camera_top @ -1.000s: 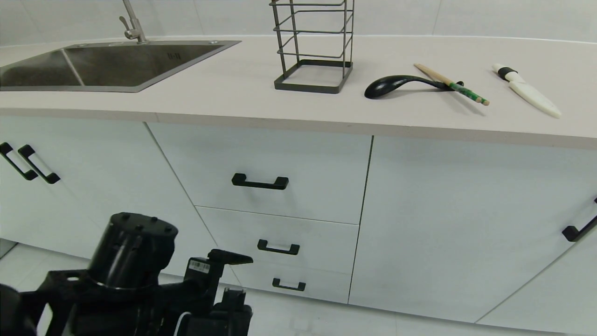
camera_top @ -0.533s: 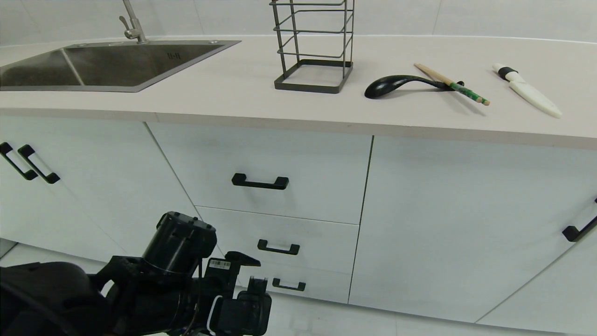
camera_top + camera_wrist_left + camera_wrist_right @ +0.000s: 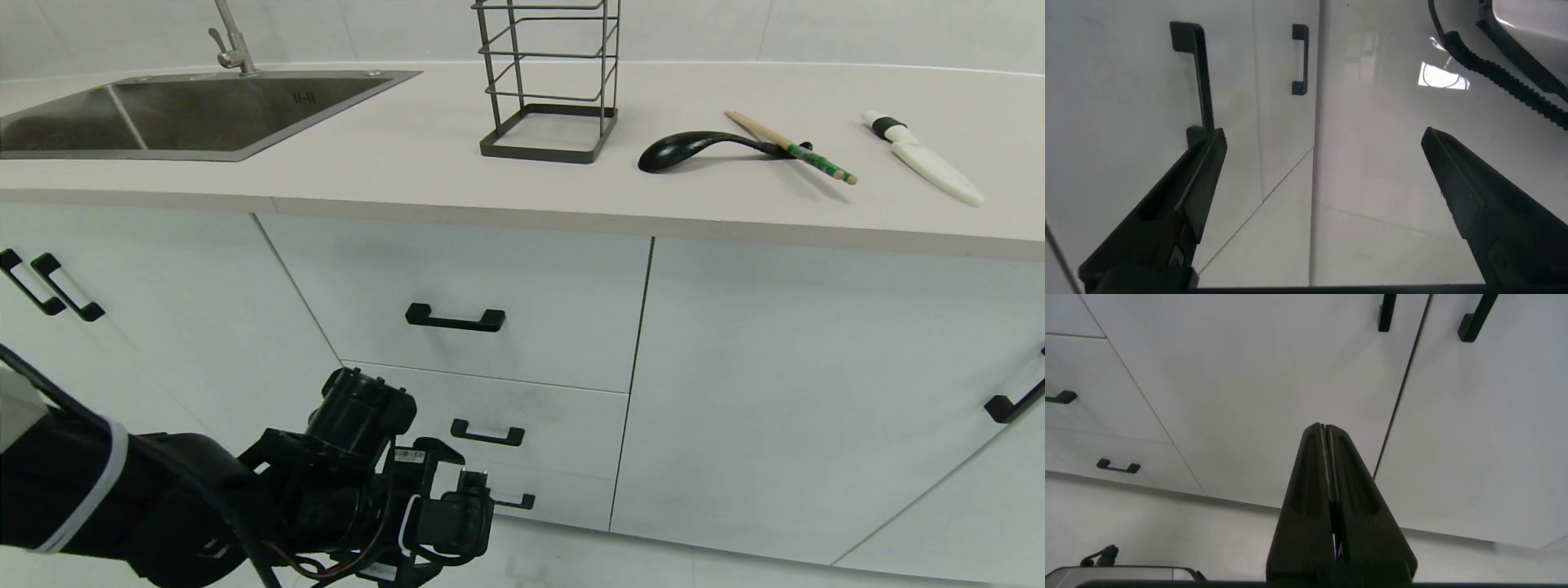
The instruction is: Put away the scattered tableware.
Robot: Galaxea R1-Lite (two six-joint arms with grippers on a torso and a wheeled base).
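- While none of the tableware had been stowed yet, L gripper [image 3: 1324, 139] hung low in front of the cabinet w/ fingers spread wide and nothing between them.
- R gripper [image 3: 1327, 437] was low too, facing the cabinet fronts, fingers pressed together, holding nothing.
- Drawer stack [image 3: 482, 384] just beyond L arm: all 3 shut. L gripper sat near the bottom handle [image 3: 506, 498], not touching it as far as could be told.
- Countertop [image 3: 367, 188] above held every task item:
- black spoon [image 3: 694, 149], bowl end toward the rack;
- chopsticks [image 3: 790, 147] lying across the spoon's handle end, touching it;
- white knife [image 3: 922, 158] off to the right, well apart from the other two.
- Wire rack [image 3: 547, 82] stood upright left of the spoon, nothing in it. Sink [image 3: 188, 110] lay farther left.
- Judgement: progress approx. nil, 0 of 3 items put away, both arms well below counter level. Couldn't tell whether the goal was rack or drawer. If drawer, it needed opening first; then spoon, chopsticks and knife all remained to pick and place.
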